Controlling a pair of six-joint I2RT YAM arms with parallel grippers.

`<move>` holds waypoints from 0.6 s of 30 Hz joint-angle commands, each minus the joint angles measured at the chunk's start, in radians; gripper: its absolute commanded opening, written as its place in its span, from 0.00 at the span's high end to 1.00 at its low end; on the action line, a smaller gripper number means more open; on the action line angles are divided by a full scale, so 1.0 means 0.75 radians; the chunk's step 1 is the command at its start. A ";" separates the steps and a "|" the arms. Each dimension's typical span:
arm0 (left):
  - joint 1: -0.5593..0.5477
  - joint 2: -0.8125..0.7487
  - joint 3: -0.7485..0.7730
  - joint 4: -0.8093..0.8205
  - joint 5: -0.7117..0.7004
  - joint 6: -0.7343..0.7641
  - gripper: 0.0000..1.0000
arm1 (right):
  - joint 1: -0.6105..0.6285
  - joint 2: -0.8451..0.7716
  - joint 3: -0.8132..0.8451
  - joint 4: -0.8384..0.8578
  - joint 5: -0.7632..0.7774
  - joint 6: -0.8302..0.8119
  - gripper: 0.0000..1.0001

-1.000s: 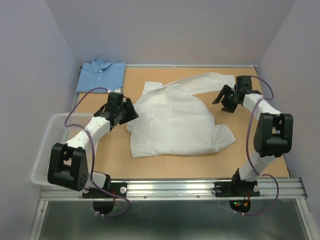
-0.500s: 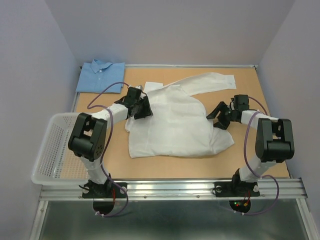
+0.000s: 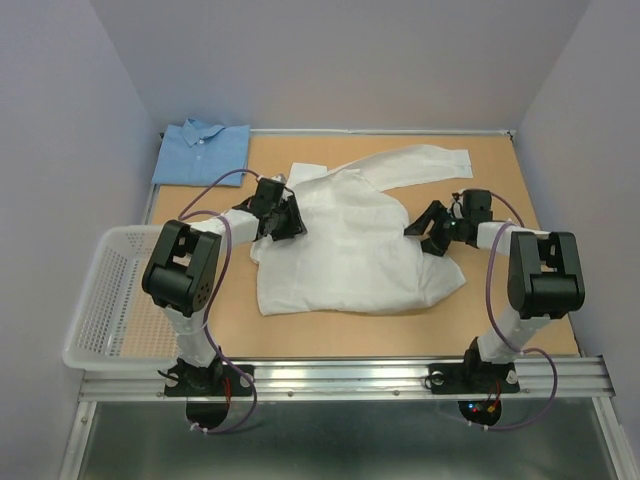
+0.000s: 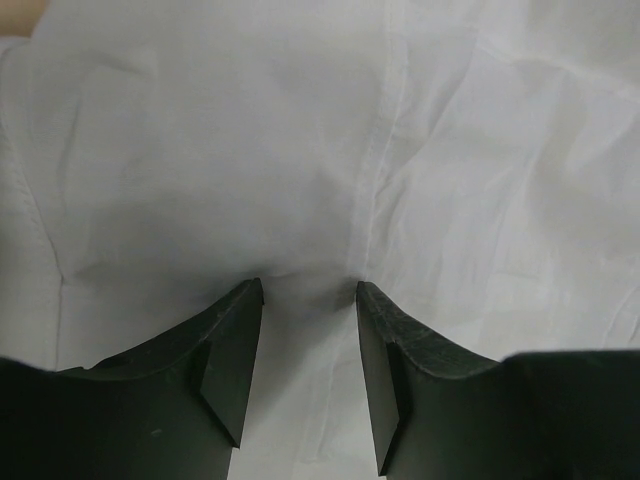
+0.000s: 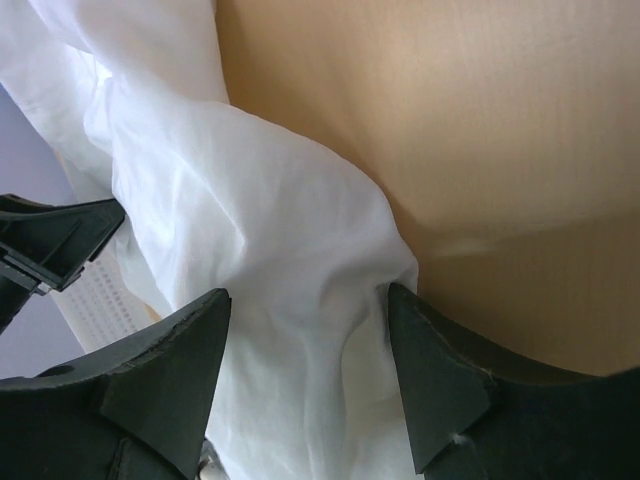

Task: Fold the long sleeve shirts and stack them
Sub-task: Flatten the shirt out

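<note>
Both arms have come in to the spread plain white cloth shirt (image 3: 345,245): left gripper (image 3: 288,222) on its left shoulder, right gripper (image 3: 428,232) astride its right edge, both with jaws apart, nothing clamped. You seem ready to fold. The folded light blue shirt (image 3: 203,150) lies beyond its far-left corner.

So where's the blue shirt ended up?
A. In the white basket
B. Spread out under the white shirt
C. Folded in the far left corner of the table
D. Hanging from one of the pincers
C: the blue shirt lies folded flat, collar showing, in the far left corner of the table, apart from the basket and the white shirt.
</note>
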 commanded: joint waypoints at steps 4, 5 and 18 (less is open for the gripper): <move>-0.009 -0.034 -0.077 -0.032 0.015 -0.022 0.46 | 0.053 0.110 0.064 0.190 0.004 0.056 0.34; -0.009 -0.036 -0.091 -0.032 0.015 -0.022 0.47 | 0.051 0.123 0.071 0.212 0.004 0.063 0.36; -0.009 -0.132 -0.218 -0.030 -0.009 -0.038 0.50 | 0.094 0.115 0.295 0.213 0.082 -0.078 0.99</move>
